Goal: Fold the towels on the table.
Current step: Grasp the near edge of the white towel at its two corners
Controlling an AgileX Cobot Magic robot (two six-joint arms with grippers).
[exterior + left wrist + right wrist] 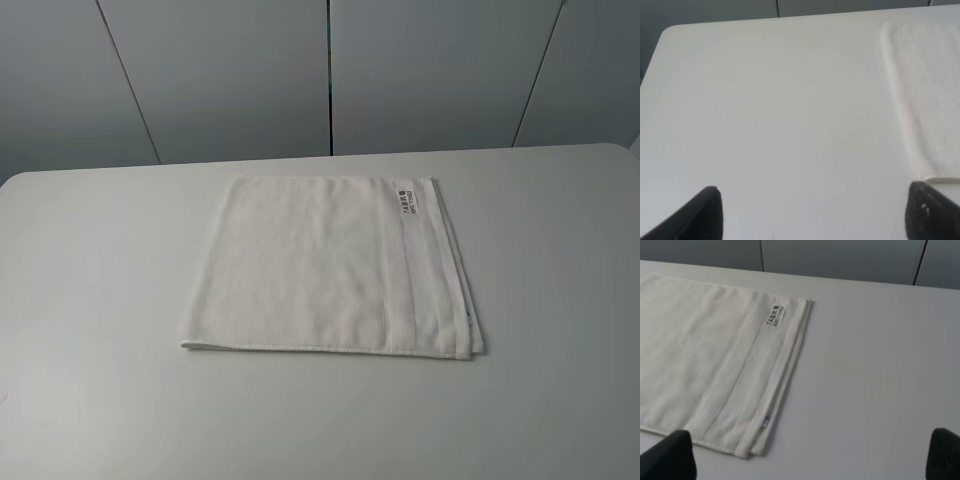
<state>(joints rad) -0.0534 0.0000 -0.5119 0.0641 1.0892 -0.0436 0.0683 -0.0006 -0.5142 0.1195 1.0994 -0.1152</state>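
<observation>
A white terry towel lies flat on the white table, folded into a rough square near the middle. Its woven border band and a small dark-printed label sit along its right side. The towel also shows in the left wrist view and in the right wrist view, label up. Neither arm shows in the exterior high view. My left gripper is open over bare table, left of the towel. My right gripper is open over bare table by the towel's near right corner.
A grey panelled wall stands behind the table's far edge. The table's rounded far left corner shows in the left wrist view. Bare tabletop lies on all sides of the towel.
</observation>
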